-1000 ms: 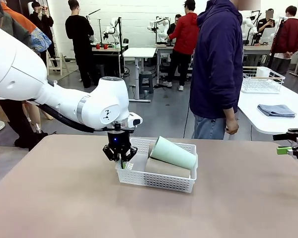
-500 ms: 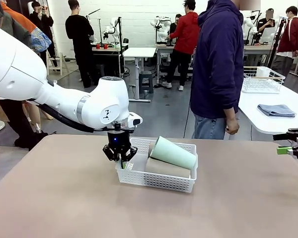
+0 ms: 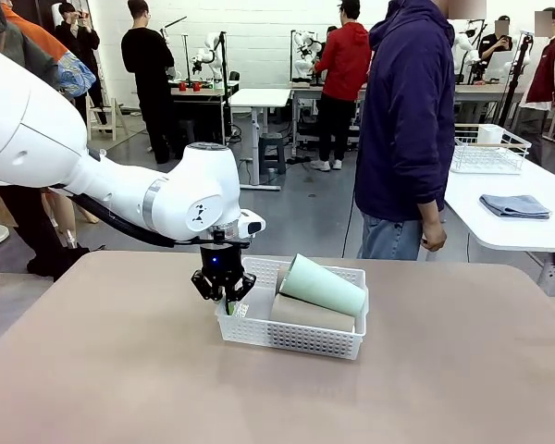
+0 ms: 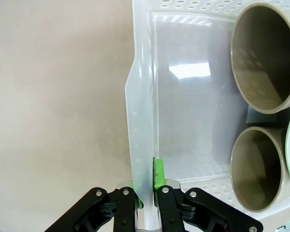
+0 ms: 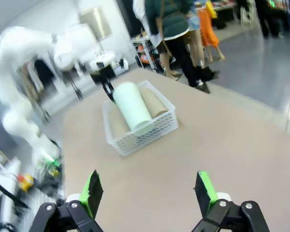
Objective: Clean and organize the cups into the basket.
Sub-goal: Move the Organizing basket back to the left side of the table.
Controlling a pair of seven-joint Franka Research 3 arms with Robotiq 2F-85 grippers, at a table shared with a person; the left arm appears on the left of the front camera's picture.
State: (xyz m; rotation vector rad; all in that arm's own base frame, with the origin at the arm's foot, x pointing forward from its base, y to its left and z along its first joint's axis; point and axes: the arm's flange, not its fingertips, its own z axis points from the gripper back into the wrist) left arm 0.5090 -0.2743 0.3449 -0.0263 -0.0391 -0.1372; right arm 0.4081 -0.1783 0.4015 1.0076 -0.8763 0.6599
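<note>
The left gripper (image 3: pixel 224 298) is pinched tight on the left wall of the basket (image 3: pixel 259 331), one finger inside and one outside. The basket sits in the middle of the table (image 3: pixel 120 370). Three cups lie on their sides in it, and the green cup (image 3: pixel 322 285) rests on top of the brown cups (image 3: pixel 310 314). If the arm pulls fast, the basket could tip and the green cup could roll out. The right gripper (image 5: pixel 147 193) is wide open, holding nothing, well away from the basket.
</note>
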